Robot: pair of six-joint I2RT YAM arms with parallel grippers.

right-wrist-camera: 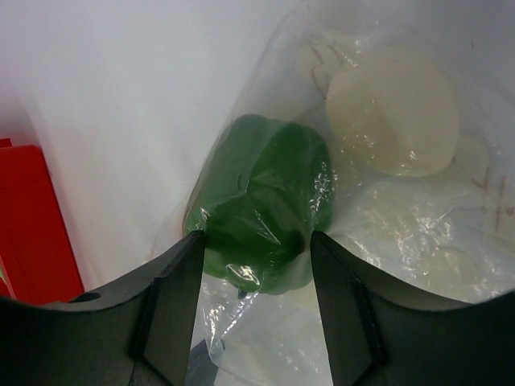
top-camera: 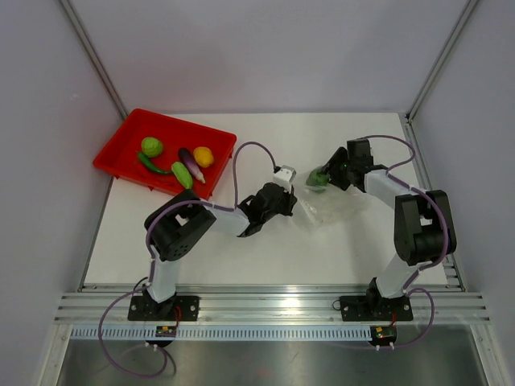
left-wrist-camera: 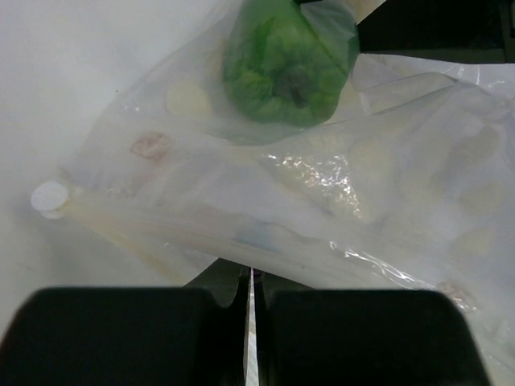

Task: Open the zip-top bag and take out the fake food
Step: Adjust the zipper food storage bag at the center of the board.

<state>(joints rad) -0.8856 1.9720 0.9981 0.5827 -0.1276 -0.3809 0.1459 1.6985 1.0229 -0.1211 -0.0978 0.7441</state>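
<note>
The clear zip-top bag (top-camera: 331, 207) lies crumpled on the white table between my two arms. My left gripper (left-wrist-camera: 251, 277) is shut on the bag's near edge, a thin strip of film pinched between its jaws. One piece of fake food, a green pepper (right-wrist-camera: 265, 193), sits at the bag's far end under crinkled plastic (right-wrist-camera: 402, 233). My right gripper (right-wrist-camera: 256, 238) has a finger pressed on each side of the pepper, holding it with film around it. From above, the pepper (top-camera: 317, 178) shows at the right gripper's (top-camera: 323, 176) tip.
A red tray (top-camera: 121, 154) at the back left holds other toy food: a round green piece (top-camera: 151, 146), a purple eggplant (top-camera: 190, 161), a yellow ball (top-camera: 203, 156) and two long green pieces. Grey walls close in both sides and the back.
</note>
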